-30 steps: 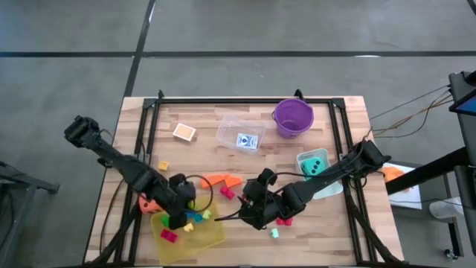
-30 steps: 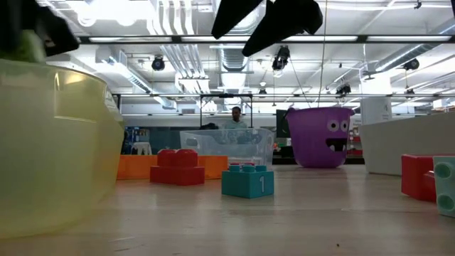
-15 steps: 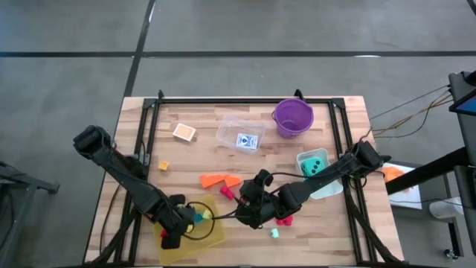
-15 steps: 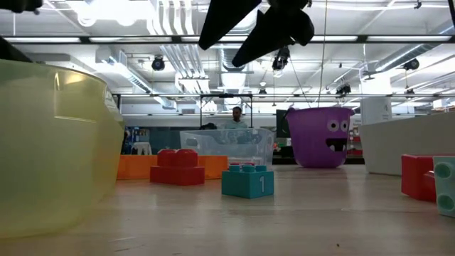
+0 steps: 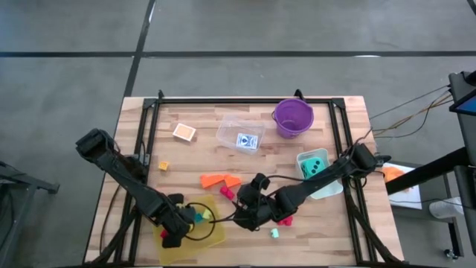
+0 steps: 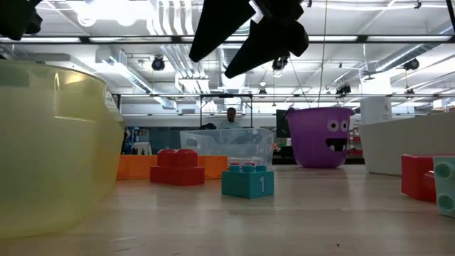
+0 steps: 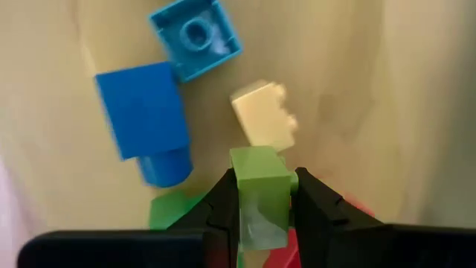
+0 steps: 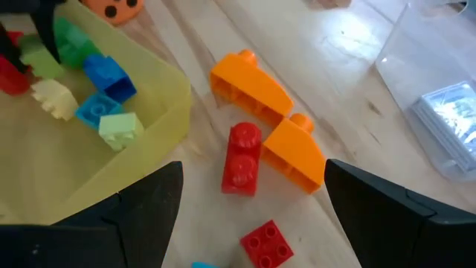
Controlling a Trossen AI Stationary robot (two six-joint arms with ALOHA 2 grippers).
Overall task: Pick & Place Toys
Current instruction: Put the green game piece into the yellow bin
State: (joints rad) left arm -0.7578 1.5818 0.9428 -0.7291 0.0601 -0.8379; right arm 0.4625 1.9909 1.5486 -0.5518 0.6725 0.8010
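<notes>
- Two arms low over the tabletop [image 5: 335, 119]; left gripper [image 7: 260, 216] above the yellow tray [image 5: 212, 237], jaws clamped on a green brick [image 7: 259, 195].
- Below it in the tray: two blue bricks [image 7: 145, 123], a pale yellow brick [image 7: 264, 123].
- Right gripper [image 5: 249, 212] just beside the tray's edge, jaws spread wide, empty; orange wedge pieces [image 8: 268, 119] and red bricks [image 8: 242, 160] lie ahead of it.
- Purple bucket [image 5: 292, 117] and clear tub [image 5: 239, 134] stand close together.
- Versus 1.0 s ago: left gripper shifted further over the tray.

The left pincer [image 7: 262, 201] hides the green brick's [image 7: 259, 192] sides.
</notes>
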